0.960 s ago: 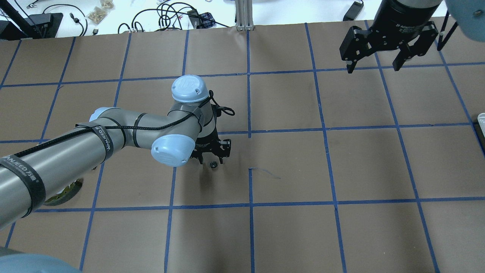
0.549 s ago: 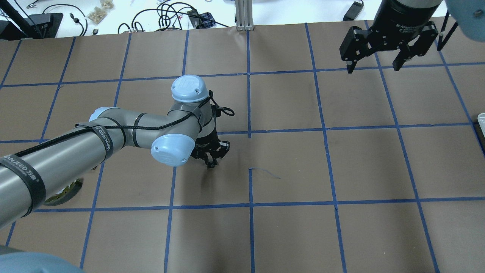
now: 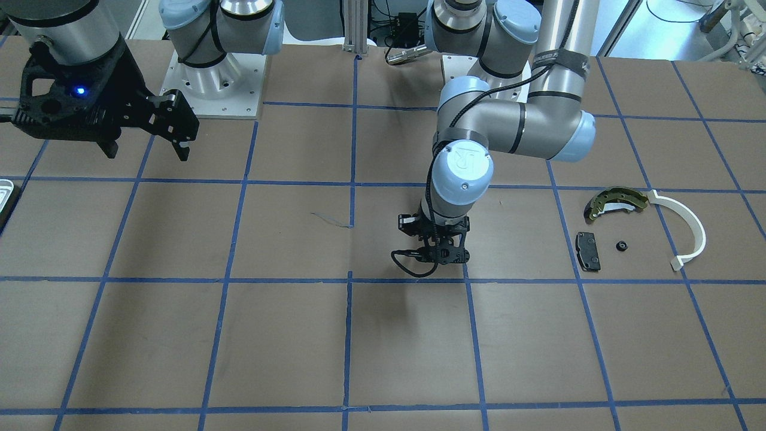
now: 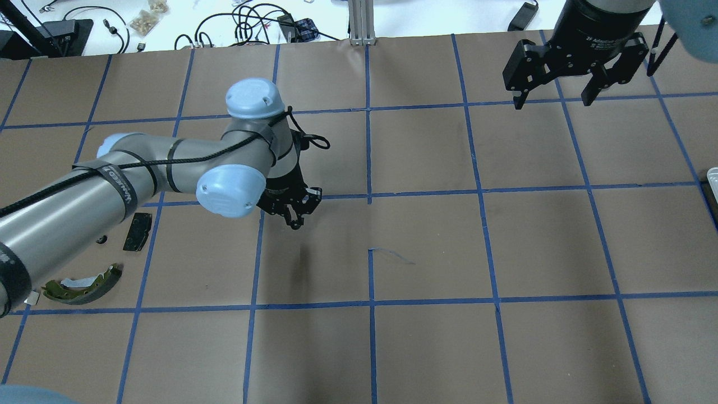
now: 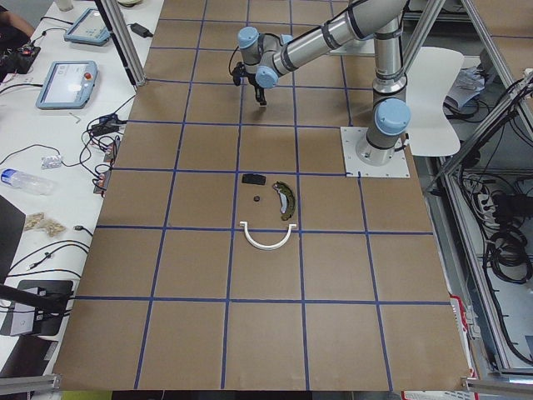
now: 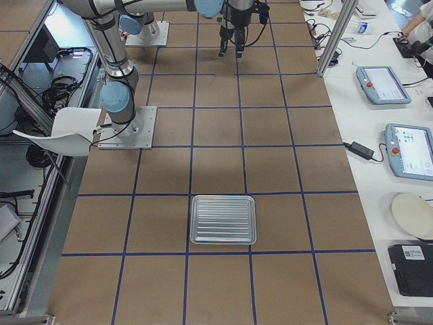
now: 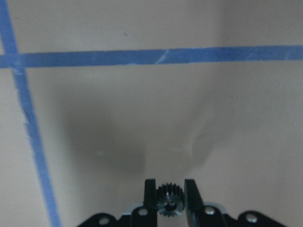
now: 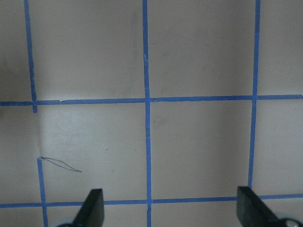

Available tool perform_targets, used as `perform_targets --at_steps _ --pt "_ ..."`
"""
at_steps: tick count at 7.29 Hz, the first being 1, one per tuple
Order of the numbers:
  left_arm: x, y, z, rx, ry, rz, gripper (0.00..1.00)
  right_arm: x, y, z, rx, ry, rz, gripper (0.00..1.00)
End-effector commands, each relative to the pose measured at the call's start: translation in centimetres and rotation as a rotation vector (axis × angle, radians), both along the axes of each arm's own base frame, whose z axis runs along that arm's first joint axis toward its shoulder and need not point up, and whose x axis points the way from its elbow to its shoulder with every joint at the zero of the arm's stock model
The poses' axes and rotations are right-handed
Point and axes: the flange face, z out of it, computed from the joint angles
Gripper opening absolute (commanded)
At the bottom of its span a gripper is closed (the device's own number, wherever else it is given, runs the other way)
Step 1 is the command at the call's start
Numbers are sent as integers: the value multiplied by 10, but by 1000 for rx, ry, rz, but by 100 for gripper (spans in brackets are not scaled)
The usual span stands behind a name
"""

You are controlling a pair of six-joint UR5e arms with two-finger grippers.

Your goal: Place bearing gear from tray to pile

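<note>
My left gripper is shut on a small toothed bearing gear and holds it just above the brown paper, as the left wrist view shows. The pile lies to its left: an olive-gold brake shoe, a black pad and a small black part. The front view also shows the white arc strip. The tray is at the table's right end, only its edge in the overhead view. My right gripper is open and empty, high at the far right.
Blue tape lines divide the brown paper into squares. Cables and small items lie on the white bench beyond the far edge. A metal post stands at the far middle. A thin pen mark is right of the left gripper.
The left gripper closed on the gear that lay on the paper, then moved left and farther from the robot with it. The arm's shift uncovered the black pad and brake shoe. The right arm stayed still.
</note>
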Motion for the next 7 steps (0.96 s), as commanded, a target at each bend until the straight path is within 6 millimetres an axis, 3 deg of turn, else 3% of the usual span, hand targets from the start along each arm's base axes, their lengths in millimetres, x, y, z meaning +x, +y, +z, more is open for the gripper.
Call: perform_targets --at_steps 1,3,5,6,7 --pt "106 -49 68 39 -10 -44 0 0 0 0 -1 0 0 100" --pt "239 -57 77 53 -55 -117 0 0 0 0 1 0 0 100" --pt "402 -33 59 46 2 -115 0 0 0 0 1 0 2 100" --pt "450 -23 47 27 6 -123 0 0 0 0 1 0 2 100" --pt "471 -15 33 19 11 -130 0 0 0 0 1 0 2 100"
